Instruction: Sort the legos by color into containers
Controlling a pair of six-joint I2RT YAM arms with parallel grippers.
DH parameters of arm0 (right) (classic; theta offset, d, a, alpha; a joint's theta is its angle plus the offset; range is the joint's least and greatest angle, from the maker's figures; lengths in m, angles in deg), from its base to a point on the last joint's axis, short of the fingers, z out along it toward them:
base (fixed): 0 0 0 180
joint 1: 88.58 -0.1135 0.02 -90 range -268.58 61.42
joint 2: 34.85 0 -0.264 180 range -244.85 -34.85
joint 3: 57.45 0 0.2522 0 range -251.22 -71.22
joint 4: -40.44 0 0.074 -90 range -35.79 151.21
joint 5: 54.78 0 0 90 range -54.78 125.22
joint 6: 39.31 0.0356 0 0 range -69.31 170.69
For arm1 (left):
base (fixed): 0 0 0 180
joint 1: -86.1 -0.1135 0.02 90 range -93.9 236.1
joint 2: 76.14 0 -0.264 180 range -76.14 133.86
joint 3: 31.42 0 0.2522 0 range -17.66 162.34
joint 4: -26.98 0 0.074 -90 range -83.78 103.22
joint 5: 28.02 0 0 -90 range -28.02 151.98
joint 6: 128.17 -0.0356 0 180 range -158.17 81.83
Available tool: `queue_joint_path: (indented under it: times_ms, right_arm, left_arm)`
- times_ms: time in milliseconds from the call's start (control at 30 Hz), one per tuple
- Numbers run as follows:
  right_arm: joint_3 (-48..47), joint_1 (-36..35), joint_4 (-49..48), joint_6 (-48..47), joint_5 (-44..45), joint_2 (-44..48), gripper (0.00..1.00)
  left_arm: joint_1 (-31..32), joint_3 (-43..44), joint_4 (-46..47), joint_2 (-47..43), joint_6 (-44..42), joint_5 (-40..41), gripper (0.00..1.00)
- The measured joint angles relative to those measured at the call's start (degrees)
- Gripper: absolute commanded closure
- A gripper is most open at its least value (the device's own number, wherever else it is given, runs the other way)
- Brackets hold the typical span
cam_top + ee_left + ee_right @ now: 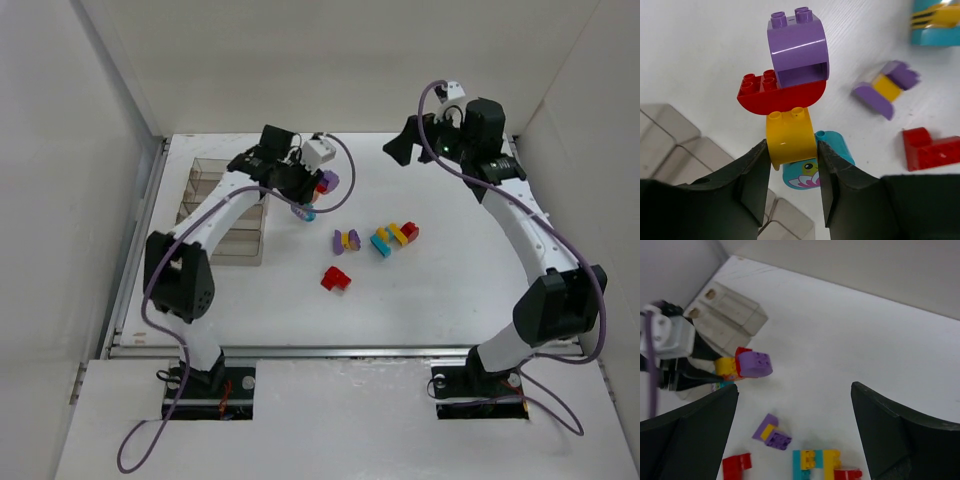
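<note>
- White worktop [450,290], enclosed by plain white walls [90,150]; two arms rise from its near edge.
- Containers [215,215]: a row of clear smoky compartments at the worktop's left side, the reference for all positions below.
- Left gripper [791,155]: just right of the containers, clamped on a yellow brick [789,135] that carries a red brick [780,95] and a purple brick [799,47] in one stack.
- Teal brick [807,172] with a printed face: directly behind the yellow one and joined to it.
- Further right of the containers, loose on the worktop: a purple-and-yellow cluster [346,240], a teal, yellow and red cluster [394,237], and a lone red piece [336,279].
- Right gripper [794,387]: well apart to the right of the containers, raised, jaws spread wide with nothing between them.
</note>
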Motion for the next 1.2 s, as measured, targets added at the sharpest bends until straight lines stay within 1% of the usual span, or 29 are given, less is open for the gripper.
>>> queue_joint_path:
  times_ms: [67, 133, 267, 367, 500, 567, 667, 800, 1000, 1200]
  right_arm:
    - [0.0, 0.4, 0.0, 1.4, -7.0, -0.5, 0.01]
    - [-0.1, 0.1, -0.1, 2.3, -13.7, -0.7, 0.01]
    - [-0.4, -0.5, -0.1, 2.6, -25.5, -0.6, 0.01]
    - [-1.4, -0.5, 0.0, 2.0, -32.4, -0.1, 0.01]
    - [-3.8, -0.7, -0.1, 1.0, -38.3, 1.7, 0.01]
    - [-4.7, -1.3, -0.3, 0.7, -39.9, 3.0, 0.01]
    - [-5.7, -3.4, -0.7, 0.3, -41.5, 4.1, 0.04]
    - [-5.8, -6.5, -1.1, -0.3, -41.4, 3.5, 0.04]
    - [-4.8, -7.3, -1.0, -0.9, -39.6, 2.0, 0.05]
    - [-3.7, -7.9, -0.9, -1.3, -38.2, 0.2, 0.14]
  left_arm:
    - [0.0, -0.7, 0.0, -6.1, -2.7, -3.9, 1.00]
    - [-0.6, -0.7, 0.2, -11.9, -4.5, -9.9, 1.00]
    - [-3.7, -0.7, -0.2, -19.2, -6.4, -26.4, 1.00]
    - [-6.2, -0.7, -2.1, -19.4, -6.8, -38.2, 1.00]
    - [-7.0, -0.6, -4.7, -16.0, -6.3, -48.5, 1.00]
    - [-7.1, -0.4, -5.6, -14.4, -6.1, -51.4, 1.00]
    - [-7.1, 0.3, -6.8, -13.2, -5.6, -54.7, 1.00]
    - [-7.2, 2.1, -7.1, -13.2, -5.0, -57.8, 1.00]
    - [-7.2, 2.8, -7.0, -13.2, -4.4, -59.9, 1.00]
    - [-7.2, 2.8, -7.0, -13.2, -4.2, -60.4, 1.00]
